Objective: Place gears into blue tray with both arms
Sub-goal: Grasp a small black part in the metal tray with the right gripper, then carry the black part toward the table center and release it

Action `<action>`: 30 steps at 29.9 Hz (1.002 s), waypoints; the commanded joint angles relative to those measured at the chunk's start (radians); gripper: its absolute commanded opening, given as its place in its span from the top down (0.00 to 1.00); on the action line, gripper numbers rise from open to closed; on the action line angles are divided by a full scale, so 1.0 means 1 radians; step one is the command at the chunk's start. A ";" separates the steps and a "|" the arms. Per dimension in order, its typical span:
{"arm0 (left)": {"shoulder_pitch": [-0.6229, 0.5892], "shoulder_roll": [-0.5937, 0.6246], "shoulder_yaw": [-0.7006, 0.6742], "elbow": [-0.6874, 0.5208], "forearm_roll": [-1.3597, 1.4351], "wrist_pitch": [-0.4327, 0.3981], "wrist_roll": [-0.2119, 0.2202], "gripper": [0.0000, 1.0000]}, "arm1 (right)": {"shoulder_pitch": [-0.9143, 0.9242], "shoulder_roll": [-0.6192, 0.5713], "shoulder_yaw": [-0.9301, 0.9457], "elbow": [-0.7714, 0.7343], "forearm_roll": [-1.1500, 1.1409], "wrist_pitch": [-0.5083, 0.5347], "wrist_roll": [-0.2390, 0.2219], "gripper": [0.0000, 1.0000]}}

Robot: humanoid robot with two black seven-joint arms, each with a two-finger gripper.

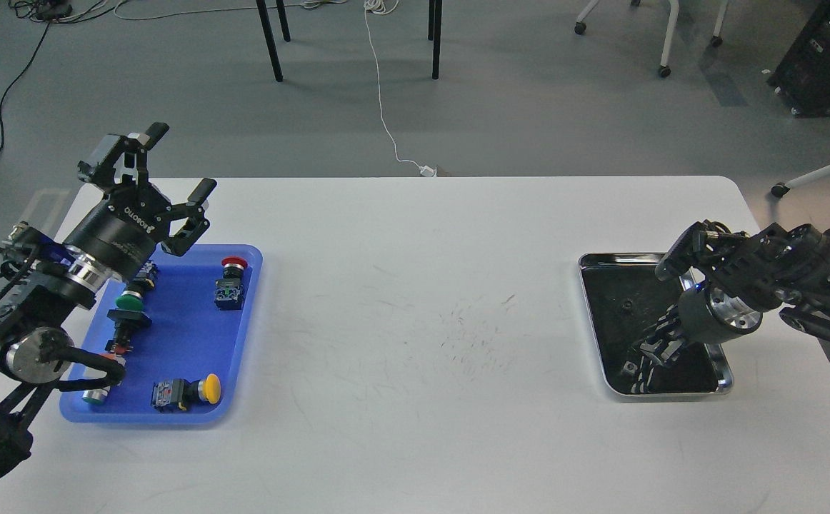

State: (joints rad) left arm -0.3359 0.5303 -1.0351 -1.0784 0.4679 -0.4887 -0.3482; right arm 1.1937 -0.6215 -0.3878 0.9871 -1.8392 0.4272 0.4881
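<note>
R hand [647,353] reached into steel tray [722,371], grip unclear; should pinch gear [627,305] squarely. L hand [176,178] was open, empty, over blue tray [243,343].

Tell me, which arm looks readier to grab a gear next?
Probably the right: its gripper reaches down into the steel tray, close to a gear. The left gripper hangs open above the blue tray.

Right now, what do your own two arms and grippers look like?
Both arms are black with silver wrist rings. The left gripper has a round black body with white lettering and two black fingers; a black cable loops near its silver joint. The right gripper is black behind a silver collar.
</note>
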 commanded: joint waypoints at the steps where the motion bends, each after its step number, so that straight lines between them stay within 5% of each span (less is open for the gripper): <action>1: 0.000 -0.001 0.001 0.000 0.000 0.000 -0.002 0.02 | 0.017 -0.001 0.003 0.005 0.000 0.001 0.001 0.86; 11: 0.000 0.004 0.000 0.000 0.000 0.000 -0.002 0.02 | 0.177 0.028 0.010 0.042 0.044 0.013 0.001 0.86; 24: 0.003 0.008 -0.010 0.000 -0.002 0.000 -0.005 0.02 | 0.208 0.600 -0.040 -0.220 0.244 -0.005 0.001 0.85; 30: 0.005 0.019 -0.010 0.000 -0.002 0.000 -0.005 0.02 | 0.144 0.621 -0.114 -0.277 0.322 -0.045 0.001 0.85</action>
State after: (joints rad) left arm -0.3317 0.5442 -1.0450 -1.0783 0.4662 -0.4887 -0.3529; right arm 1.3629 -0.0051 -0.4612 0.7237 -1.5481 0.4051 0.4889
